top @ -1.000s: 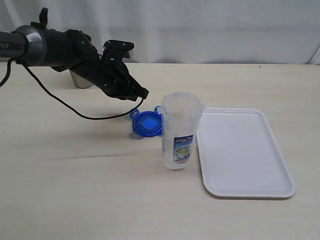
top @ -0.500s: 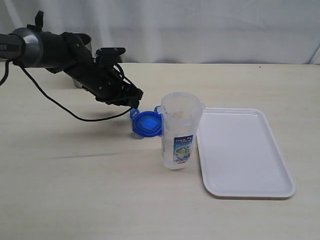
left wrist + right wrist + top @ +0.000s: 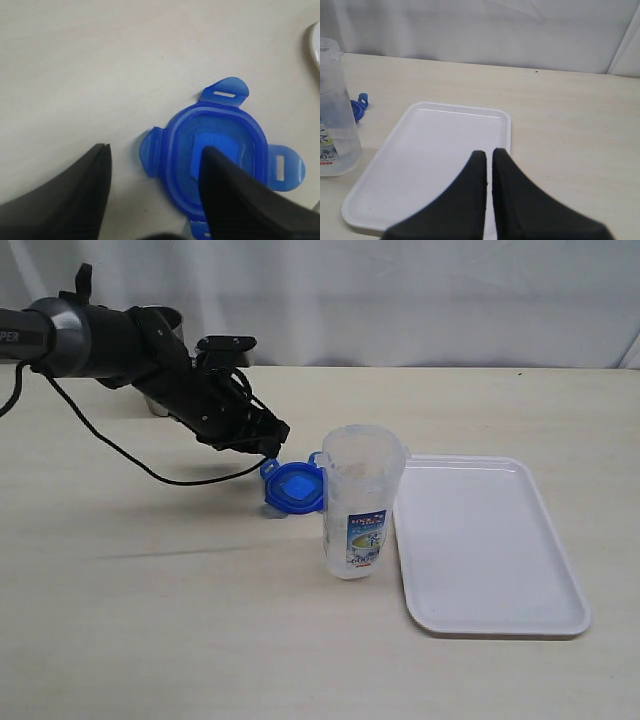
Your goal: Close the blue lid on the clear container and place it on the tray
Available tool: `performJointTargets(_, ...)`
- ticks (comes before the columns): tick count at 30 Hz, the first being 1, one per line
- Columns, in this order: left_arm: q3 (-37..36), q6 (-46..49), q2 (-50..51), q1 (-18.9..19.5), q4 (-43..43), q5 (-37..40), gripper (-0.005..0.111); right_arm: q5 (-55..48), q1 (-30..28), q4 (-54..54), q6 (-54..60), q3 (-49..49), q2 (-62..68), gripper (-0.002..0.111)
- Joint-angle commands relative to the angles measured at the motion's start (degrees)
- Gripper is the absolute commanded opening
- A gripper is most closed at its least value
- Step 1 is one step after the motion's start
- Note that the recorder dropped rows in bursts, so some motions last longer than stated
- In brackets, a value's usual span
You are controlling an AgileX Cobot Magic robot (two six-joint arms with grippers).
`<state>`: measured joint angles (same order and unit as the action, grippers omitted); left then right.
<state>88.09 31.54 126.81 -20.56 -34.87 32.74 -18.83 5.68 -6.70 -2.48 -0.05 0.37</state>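
1. Plainly, the step in hand is picking up the blue lid (image 3: 293, 487). It lies flat on the table (image 3: 150, 640), flaps splayed, just left of the clear container (image 3: 358, 505). The container stands upright and uncapped beside the left edge of the tray (image 3: 480, 540).
2. The left gripper (image 3: 272, 440) hangs just above the lid's far-left side. Its jaws are spread and nothing is between them.
3. In the left wrist view, one finger of the left gripper (image 3: 156, 150) overlaps the lid (image 3: 220, 130), and the other stands over bare table. The grip looks off-centre, towards the lid's left.
4. To do this well, I would shift the gripper slightly right until the lid's body sits between the fingers.
5. I would then come down and close across the firm rim, not on a hinged flap, which would likely bend and slip.
6. The container is close, so the right-hand finger has little room, and a nudge could topple it.
7. The left arm reaches in from the far left, sloping down, with its wrist pitched towards the lid and its cable hanging above the table.
8. The right gripper (image 3: 489, 152) has its fingers pressed together and holds nothing. It waits short of the tray (image 3: 445, 145), on the near side.
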Motion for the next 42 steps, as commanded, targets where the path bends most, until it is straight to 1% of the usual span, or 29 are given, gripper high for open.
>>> performJointTargets(1,0.03,0.55,2.19,-0.15,-0.47,-1.18,0.05,0.53,-0.2,0.08,0.37,0.05,-0.37,0.004)
performJointTargets(5,0.03,0.68,2.44,-0.43,-1.38,-2.37,0.05,0.53,-0.2,0.08,0.37,0.05,-0.37,0.004)
performJointTargets(13,0.03,2.18,4.24,-2.8,-2.03,-5.31,0.05,0.53,-0.2,0.08,0.37,0.05,-0.37,0.004)
performJointTargets(31,0.03,2.18,4.98,-2.77,-1.13,-3.26,0.049,0.53,-0.2,0.08,0.37,0.05,-0.37,0.004)
performJointTargets(33,0.03,2.18,4.98,-2.77,-0.6,-3.12,0.043,0.53,-0.2,0.08,0.37,0.05,-0.37,0.004)
performJointTargets(38,0.03,2.18,4.98,-2.77,-0.48,-2.57,0.021,0.53,-0.2,0.08,0.37,0.05,-0.37,0.004)
performJointTargets(42,0.03,2.27,4.98,-2.77,0.16,-1.77,0.006,0.53,-0.2,0.08,0.37,0.05,-0.37,0.004)
